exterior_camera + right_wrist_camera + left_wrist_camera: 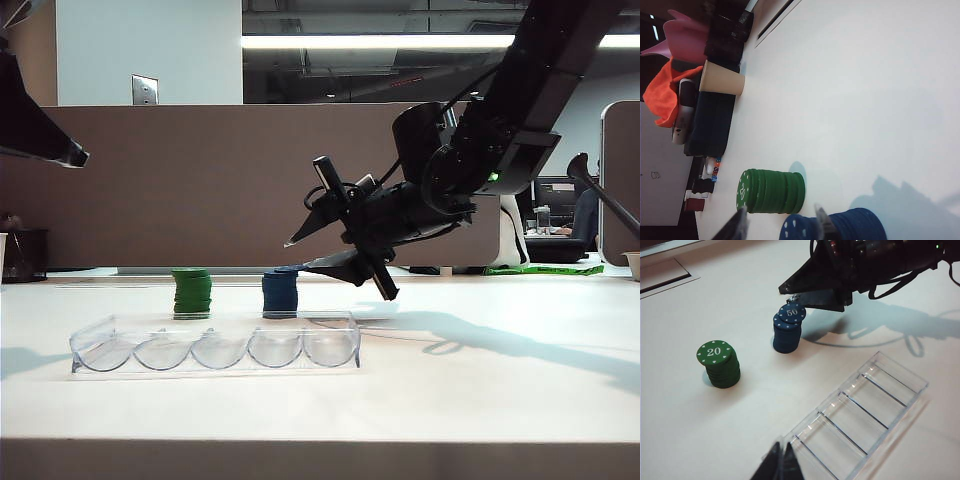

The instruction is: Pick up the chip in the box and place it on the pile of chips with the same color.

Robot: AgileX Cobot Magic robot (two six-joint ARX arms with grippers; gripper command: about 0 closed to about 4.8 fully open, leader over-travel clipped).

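The dark-blue "50" chip (792,314) lies on top of the blue pile of chips (786,335), shifted a little off-centre and slightly tilted. My right gripper (789,294) hovers just over it, open, one finger above the chip and the other low beside it. In the exterior view the right gripper (294,255) sits right of the pile (280,294). The right wrist view shows the chip (795,230) between the spread fingertips (737,225). The clear box (215,345) holds no chip. My left gripper (780,460) is shut, high over the box's end (860,415).
A green "20" stack (720,365) stands left of the blue pile, about a stack's width away. A paper cup (722,80), an orange cloth (665,100) and dark clutter sit at the table's far edge. A brown partition runs behind the table.
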